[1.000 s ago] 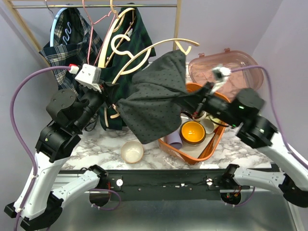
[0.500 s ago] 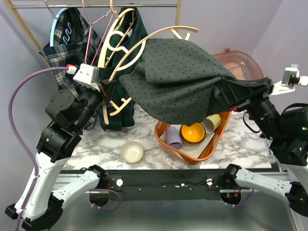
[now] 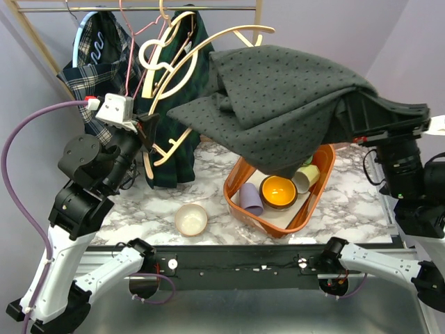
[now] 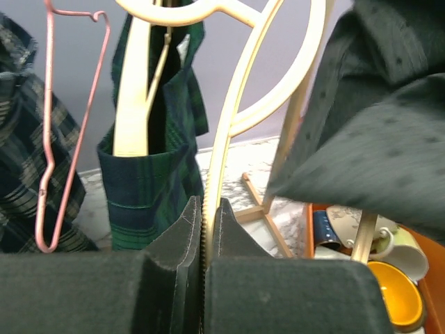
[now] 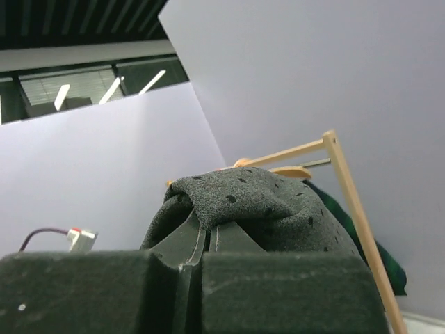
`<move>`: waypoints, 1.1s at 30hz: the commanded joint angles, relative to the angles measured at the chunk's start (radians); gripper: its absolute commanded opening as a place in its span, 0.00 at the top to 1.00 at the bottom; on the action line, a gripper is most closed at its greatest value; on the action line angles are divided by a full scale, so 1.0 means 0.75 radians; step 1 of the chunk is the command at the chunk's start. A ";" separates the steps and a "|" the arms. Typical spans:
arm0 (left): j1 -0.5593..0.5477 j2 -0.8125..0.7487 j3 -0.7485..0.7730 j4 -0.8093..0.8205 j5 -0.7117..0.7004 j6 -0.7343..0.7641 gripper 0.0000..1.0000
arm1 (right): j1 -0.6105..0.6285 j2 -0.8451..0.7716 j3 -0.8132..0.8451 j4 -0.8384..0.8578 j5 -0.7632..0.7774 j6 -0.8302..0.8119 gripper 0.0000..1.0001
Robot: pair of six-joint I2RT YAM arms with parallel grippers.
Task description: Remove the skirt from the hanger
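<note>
Skirt: dk grey cloth, matt, soft weave w/ tiny dots. Hanger: pale wood, smooth, slight sheen. Pink hanger: thin wire, glossy coat. Plaid clothes: woven cloth, matt. Table: marble-look top, polished. Basket: orange plastic, smooth. Yellow bowl: shiny inside.

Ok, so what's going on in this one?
The left hand is shut on a cream wooden hanger, holding it up. The right hand is shut on the grey dotted skirt, held high above the orange basket. The skirt's edge lies close to the hanger's far end; whether it is fully free is unclear.
</note>
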 commanded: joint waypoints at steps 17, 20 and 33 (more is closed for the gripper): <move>0.011 -0.054 0.010 0.117 -0.106 0.031 1.00 | -0.020 0.698 0.854 0.142 0.535 -1.115 0.99; 0.011 -0.078 -0.014 0.145 -0.077 0.022 1.00 | -0.144 0.764 0.905 0.171 0.542 -1.173 0.99; 0.021 -0.201 -0.139 0.289 0.052 -0.014 1.00 | -0.801 0.999 0.956 -0.027 0.438 -0.676 0.99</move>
